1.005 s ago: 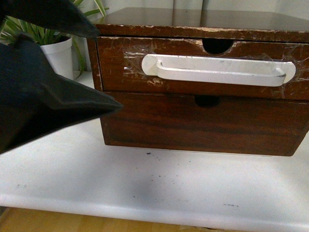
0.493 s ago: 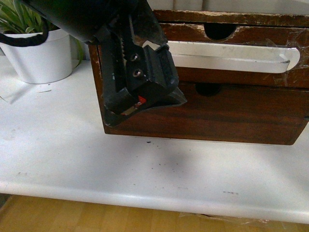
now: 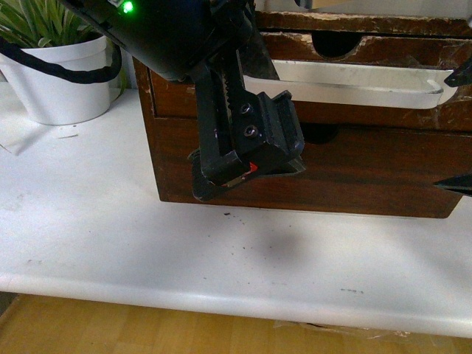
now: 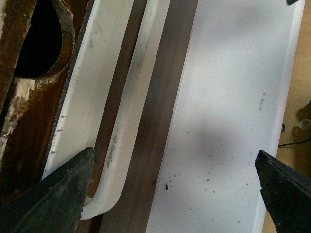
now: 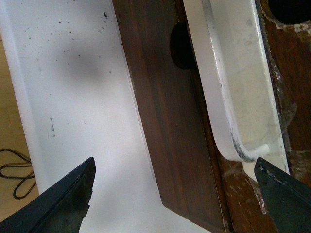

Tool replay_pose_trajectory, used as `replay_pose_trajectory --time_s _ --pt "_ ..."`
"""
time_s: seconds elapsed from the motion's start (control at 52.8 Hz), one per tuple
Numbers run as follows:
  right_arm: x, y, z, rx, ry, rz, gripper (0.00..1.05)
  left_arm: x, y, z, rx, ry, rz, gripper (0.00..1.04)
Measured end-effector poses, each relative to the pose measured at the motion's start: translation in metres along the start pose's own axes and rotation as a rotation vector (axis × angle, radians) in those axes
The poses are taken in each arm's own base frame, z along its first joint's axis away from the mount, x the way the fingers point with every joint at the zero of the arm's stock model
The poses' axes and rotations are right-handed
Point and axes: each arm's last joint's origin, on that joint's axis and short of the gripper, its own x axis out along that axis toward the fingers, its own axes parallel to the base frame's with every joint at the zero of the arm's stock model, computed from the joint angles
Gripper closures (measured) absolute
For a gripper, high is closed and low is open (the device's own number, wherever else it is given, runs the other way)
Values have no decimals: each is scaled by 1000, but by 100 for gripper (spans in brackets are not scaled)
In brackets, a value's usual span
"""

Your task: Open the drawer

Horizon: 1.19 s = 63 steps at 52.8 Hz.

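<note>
Dark, scratched drawer [image 3: 383, 51] at the top of a small chest [image 3: 383, 184] on a white bench [image 3: 110, 243]; left fingers [image 4: 53, 194] spread apart astride one end of its white bar handle [image 3: 354, 85]; right fingers [image 5: 63, 199] apart around the other end, seemingly positioned to grip and pull.

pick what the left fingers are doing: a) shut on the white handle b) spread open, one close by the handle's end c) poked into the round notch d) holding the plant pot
b: in the left wrist view the left gripper is open, with one of its fingers close by the end of the drawer's white handle and the other over the table.
</note>
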Motion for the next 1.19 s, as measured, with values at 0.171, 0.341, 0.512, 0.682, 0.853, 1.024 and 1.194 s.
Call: replay_pose_trajectory --time_s 0.171,0.341,0.512,0.682,0.853,1.024,1.194 --pt "10 -3 5 1 -5 -2 9 2 -1 0 3 1 -4 6" --pt "23 -3 13 8 -9 21 9 2 -1 1 9 0 -4 6" --pt "29 -2 15 7 13 41 9 2 -1 0 13 0 -4 6" --pt "33 -3 14 4 28 73 9 2 -1 -1 21 1 -8 6" --pt "31 -1 15 -4 18 123 9 0 -4 -2 43 12 -36 6" --pt "22 6 16 -23 2 174 9 -8 -13 -1 89 46 -97 6" --pt "10 19 16 -55 -20 218 9 -18 -29 3 147 70 -144 6"
